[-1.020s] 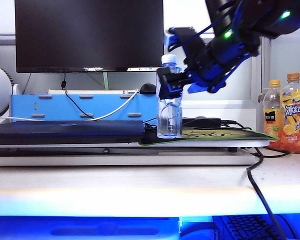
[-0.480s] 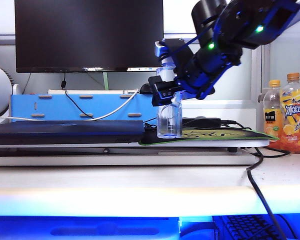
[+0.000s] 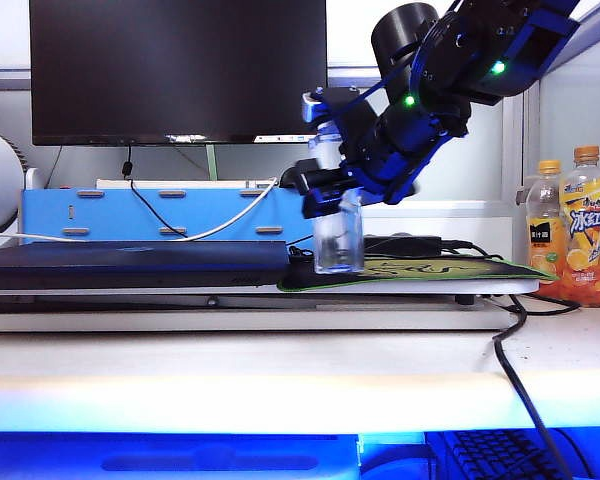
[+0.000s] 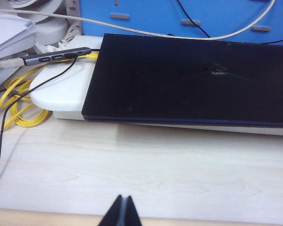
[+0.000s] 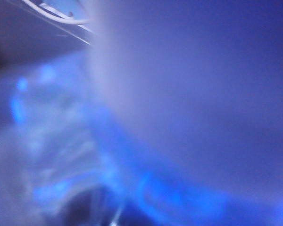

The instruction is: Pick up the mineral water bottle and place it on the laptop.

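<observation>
We have our right tool (image 3: pixel 325 185) around the waist of the mineral water bottle (image 3: pixel 338 240), which stands on the mouse mat (image 3: pixel 430 271) just beside the laptop (image 3: pixel 130 263); whether it grips we cannot tell. Lifting and placing remain. Our left tool (image 4: pixel 122 212) is pinched closed, idle over the counter (image 4: pixel 146 174).

A clear, bluish water bottle (image 3: pixel 338 240) stands on a dark mat (image 3: pixel 430 271) edged in green, beside a navy-black laptop (image 3: pixel 130 262). The right hand (image 3: pixel 325 190) is black and blue, with green lights glowing on its arm. Two orange drink bottles (image 3: pixel 575 240) carry yellow-orange labels. A black monitor (image 3: pixel 178 70) rises behind a light blue box (image 3: pixel 170 215). The counter (image 4: pixel 146 174) is pale wood; a yellow cable (image 4: pixel 16 101) coils beside the laptop.
</observation>
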`<state>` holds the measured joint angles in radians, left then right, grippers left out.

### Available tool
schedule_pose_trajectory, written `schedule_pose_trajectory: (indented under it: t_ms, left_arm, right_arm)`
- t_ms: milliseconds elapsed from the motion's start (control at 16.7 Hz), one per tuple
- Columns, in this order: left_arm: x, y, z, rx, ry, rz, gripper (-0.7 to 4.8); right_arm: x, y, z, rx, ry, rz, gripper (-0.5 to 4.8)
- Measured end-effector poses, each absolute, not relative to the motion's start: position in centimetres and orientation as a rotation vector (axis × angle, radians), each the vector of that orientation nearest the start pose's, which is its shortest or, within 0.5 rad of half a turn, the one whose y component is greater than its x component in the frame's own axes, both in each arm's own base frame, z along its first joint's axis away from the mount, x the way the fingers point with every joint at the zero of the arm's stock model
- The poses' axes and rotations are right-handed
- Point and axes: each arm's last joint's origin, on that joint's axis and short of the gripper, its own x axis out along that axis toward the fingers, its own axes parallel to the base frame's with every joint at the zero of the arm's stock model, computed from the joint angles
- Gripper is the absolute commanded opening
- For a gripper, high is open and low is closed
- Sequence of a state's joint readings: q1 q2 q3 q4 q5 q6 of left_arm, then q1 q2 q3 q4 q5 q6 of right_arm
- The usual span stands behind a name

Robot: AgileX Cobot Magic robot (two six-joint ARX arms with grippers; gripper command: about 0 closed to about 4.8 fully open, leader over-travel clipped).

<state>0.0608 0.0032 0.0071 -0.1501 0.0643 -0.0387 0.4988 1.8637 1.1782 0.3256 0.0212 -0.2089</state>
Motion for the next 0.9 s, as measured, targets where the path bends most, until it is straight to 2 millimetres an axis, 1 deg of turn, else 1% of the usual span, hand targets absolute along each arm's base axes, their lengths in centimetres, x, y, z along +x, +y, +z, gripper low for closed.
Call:
schedule_pose_trajectory:
  t_ms: [360, 480, 540, 660, 720, 780, 900]
  left_arm:
    - [9.6, 0.4, 15.1, -0.048, 0.146, -0.001, -0.02]
    - [9.6, 0.4, 15.1, -0.048, 0.146, -0.001, -0.02]
    - [9.6, 0.4, 15.1, -0.048, 0.146, -0.001, -0.02]
    - [9.6, 0.4, 15.1, -0.048, 0.146, -0.001, -0.02]
    - [9.6, 0.4, 15.1, -0.047, 0.146, -0.001, -0.02]
    - [9.6, 0.4, 15.1, -0.048, 0.146, -0.001, -0.02]
    - [9.6, 0.4, 15.1, -0.048, 0.146, -0.001, -0.02]
  right_arm:
    - [36.4, 19.9, 21.5, -0.296, 0.288, 0.508, -0.01]
    - [36.9, 20.3, 22.5, -0.301, 0.305, 0.51, -0.01]
    - [37.4, 21.0, 24.6, -0.29, 0.255, 0.514, -0.01]
    - [37.8, 22.0, 27.8, -0.269, 0.173, 0.533, -0.01]
    - [37.8, 22.9, 30.3, -0.25, 0.104, 0.569, -0.01]
    - [37.6, 24.1, 31.6, -0.242, 0.079, 0.621, -0.01]
    - [38.1, 26.0, 31.9, -0.241, 0.072, 0.678, -0.01]
